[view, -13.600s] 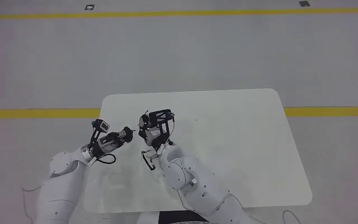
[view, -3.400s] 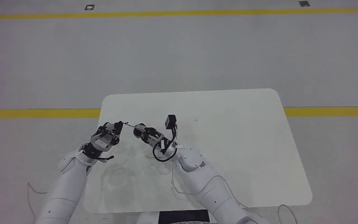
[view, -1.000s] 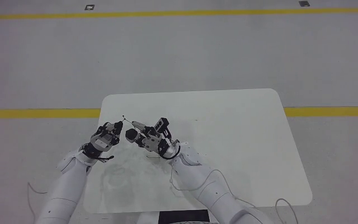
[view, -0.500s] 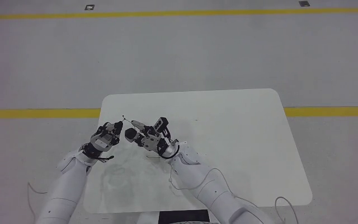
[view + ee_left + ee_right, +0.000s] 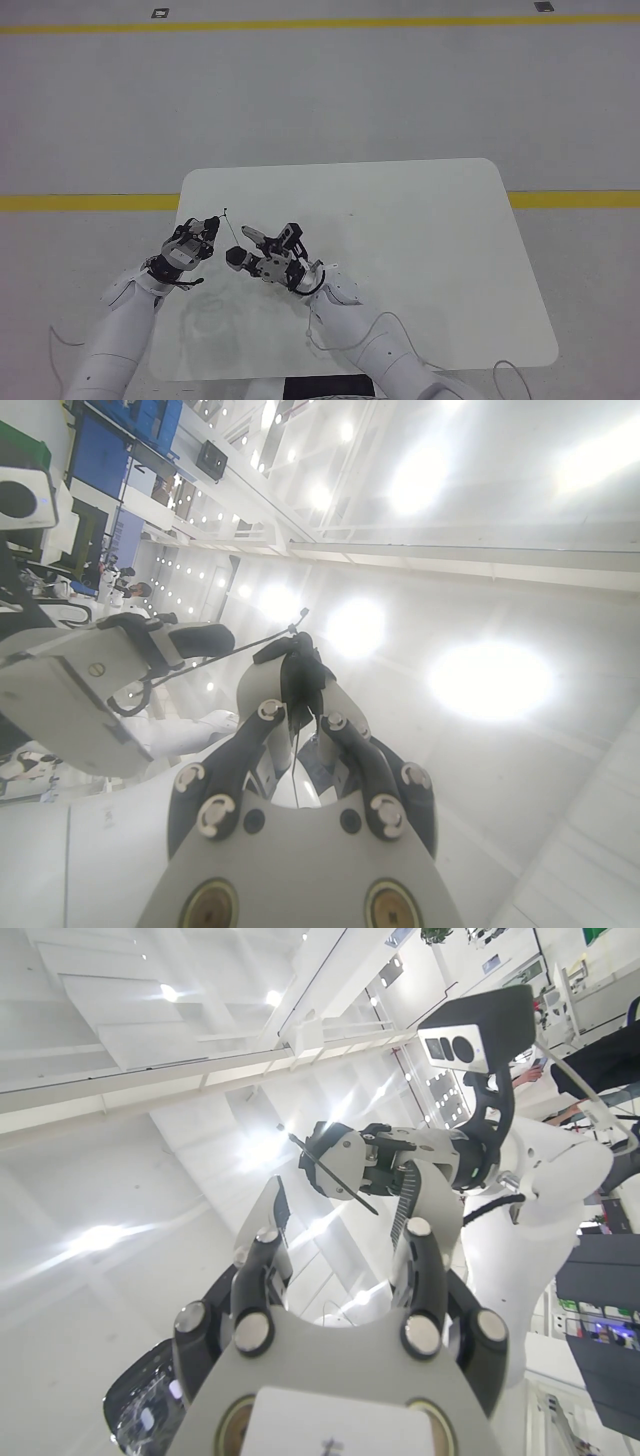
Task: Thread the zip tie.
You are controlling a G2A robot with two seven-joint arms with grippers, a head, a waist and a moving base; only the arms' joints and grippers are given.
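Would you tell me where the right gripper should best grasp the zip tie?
Probably the free tail jutting from the shut left gripper. The zip tie is thin, so bring the open right gripper in from the tail's end, jaws straddling it.

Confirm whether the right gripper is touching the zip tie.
Apart. Right wrist view: the right gripper stands open, and the zip tie ends at its tip between the fingers, clear of both.

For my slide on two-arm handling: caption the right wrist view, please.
Open right gripper faces the left gripper, which pinches a thin black zip tie.
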